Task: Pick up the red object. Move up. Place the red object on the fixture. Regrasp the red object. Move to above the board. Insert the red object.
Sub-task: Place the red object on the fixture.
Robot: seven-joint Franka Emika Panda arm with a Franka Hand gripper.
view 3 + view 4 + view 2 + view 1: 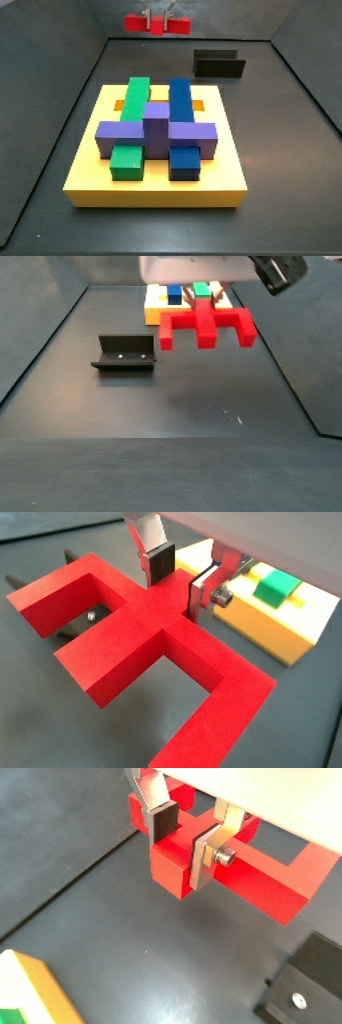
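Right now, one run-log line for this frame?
phase: lifted, carrying | gripper: shut on red object, above floor | fixture: empty | board: not reached

The red object [206, 327] is bright red, held between the silver, dark-padded jaws of the gripper [178, 584]. The board [156, 180] is yellow, bearing green, blue and purple blocks. The fixture [124, 354] is black on a dark grey worktop [174, 426].

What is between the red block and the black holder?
Only bare dark floor, seen in a side view, separates the red block, held up by the gripper, from the black holder.
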